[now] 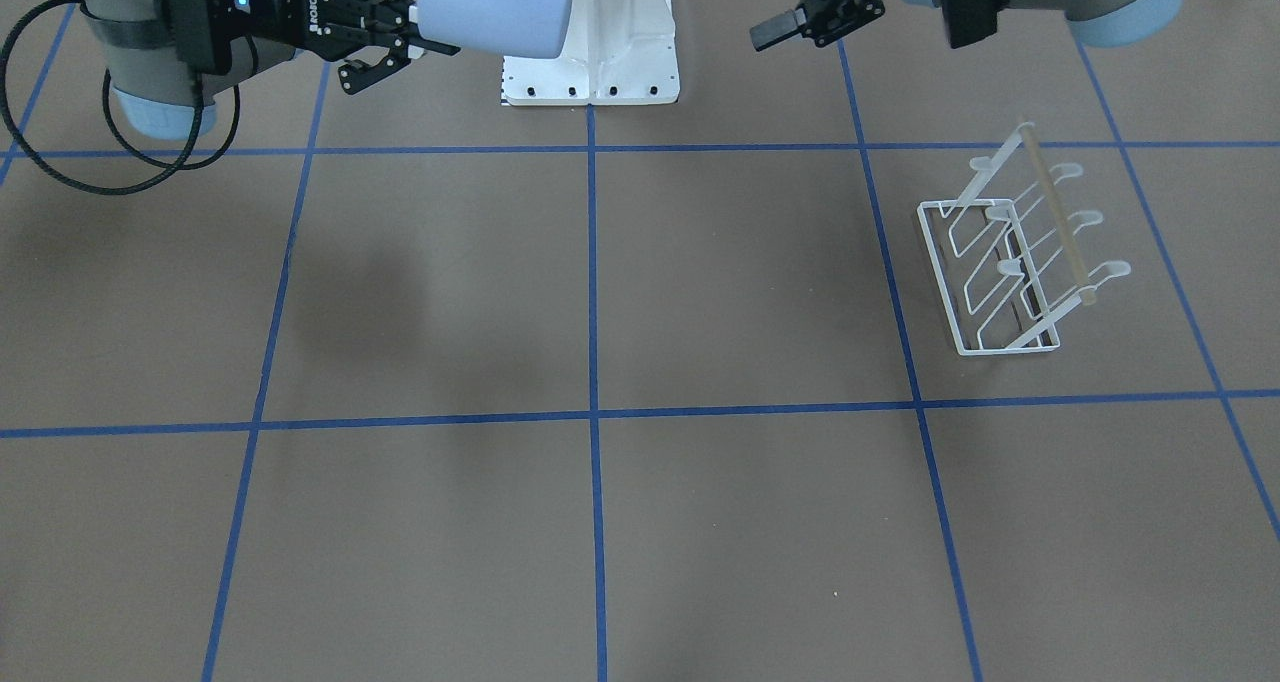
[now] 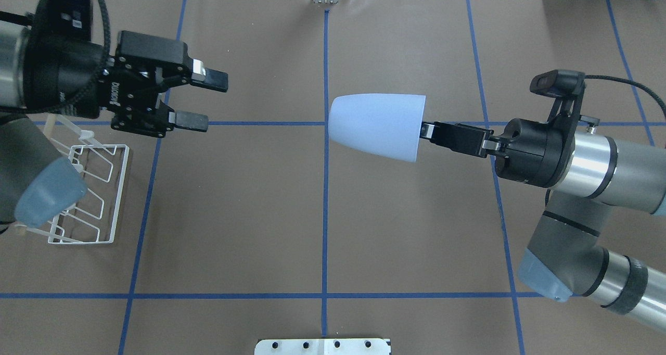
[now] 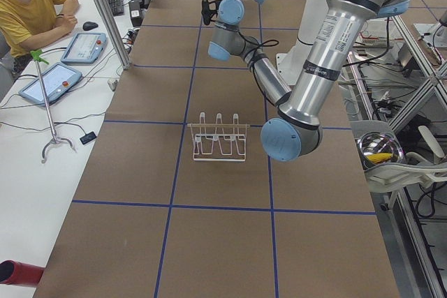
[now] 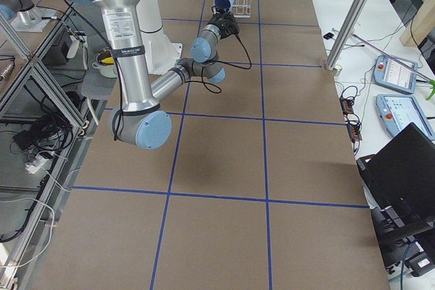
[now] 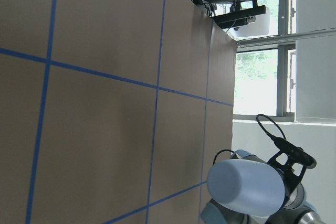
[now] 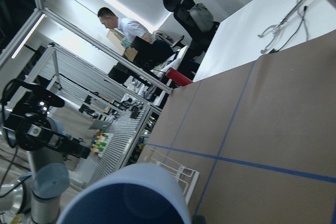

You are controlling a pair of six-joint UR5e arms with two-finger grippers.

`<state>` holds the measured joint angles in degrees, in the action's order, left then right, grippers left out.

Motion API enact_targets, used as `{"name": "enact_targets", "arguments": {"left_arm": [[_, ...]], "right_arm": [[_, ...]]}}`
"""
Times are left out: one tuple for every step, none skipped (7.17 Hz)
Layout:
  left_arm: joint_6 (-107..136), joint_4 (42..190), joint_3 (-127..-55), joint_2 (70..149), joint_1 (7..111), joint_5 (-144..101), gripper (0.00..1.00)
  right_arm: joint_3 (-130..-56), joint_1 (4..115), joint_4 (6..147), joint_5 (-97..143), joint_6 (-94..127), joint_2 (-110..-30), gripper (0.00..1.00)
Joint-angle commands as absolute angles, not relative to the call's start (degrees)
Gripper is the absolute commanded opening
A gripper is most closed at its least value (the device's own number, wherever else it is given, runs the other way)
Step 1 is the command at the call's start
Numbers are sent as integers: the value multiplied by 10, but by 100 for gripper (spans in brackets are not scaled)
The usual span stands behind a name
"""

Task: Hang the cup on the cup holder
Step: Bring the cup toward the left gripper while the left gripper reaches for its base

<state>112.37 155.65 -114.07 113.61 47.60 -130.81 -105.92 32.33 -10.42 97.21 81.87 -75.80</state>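
Observation:
The pale blue cup (image 2: 377,126) hangs on its side in the air over the table's middle, held at its rim by my right gripper (image 2: 424,131), which is shut on it. Its open end faces the gripper and its closed end points toward my left arm. It also shows in the front view (image 1: 490,7) and in the right wrist view (image 6: 126,198). The white wire cup holder (image 2: 88,193) with a wooden bar stands on the table at my left side (image 1: 1010,262), with no cup on its prongs. My left gripper (image 2: 205,101) is open and empty, raised above the table beside the rack, facing the cup.
The white robot base plate (image 1: 590,62) sits at the table's robot side. Blue tape lines grid the brown table. An operator (image 3: 28,5) sits at a side desk with teach pendants (image 3: 49,82). My left arm's elbow (image 2: 49,191) overhangs part of the rack.

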Motion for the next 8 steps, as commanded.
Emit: {"name": "enact_targets", "arguments": {"left_arm": [[1194, 1593, -1141, 1153, 447, -1296, 98], [1223, 1619, -1140, 1158, 445, -1295, 98], [1233, 1622, -1140, 1161, 444, -1295, 98], [1245, 1622, -1140, 1169, 443, -1295, 98], [1248, 1622, -1139, 1170, 443, -1295, 98], [1249, 1622, -1142, 1171, 440, -1295, 98], [1249, 1623, -1142, 1171, 437, -1295, 98], [1249, 1626, -1144, 1171, 433, -1295, 98]], "right_arm": [[-1059, 258, -125, 898, 810, -726, 0], [-1057, 231, -132, 876, 776, -721, 0], [-1055, 218, -146, 866, 772, -712, 0], [-1038, 211, -177, 861, 769, -711, 0], [-1032, 206, -202, 856, 768, -711, 0], [-1032, 202, -202, 850, 768, -711, 0], [-1033, 202, -203, 848, 768, -707, 0], [-1031, 191, -202, 829, 767, -695, 0]]}}
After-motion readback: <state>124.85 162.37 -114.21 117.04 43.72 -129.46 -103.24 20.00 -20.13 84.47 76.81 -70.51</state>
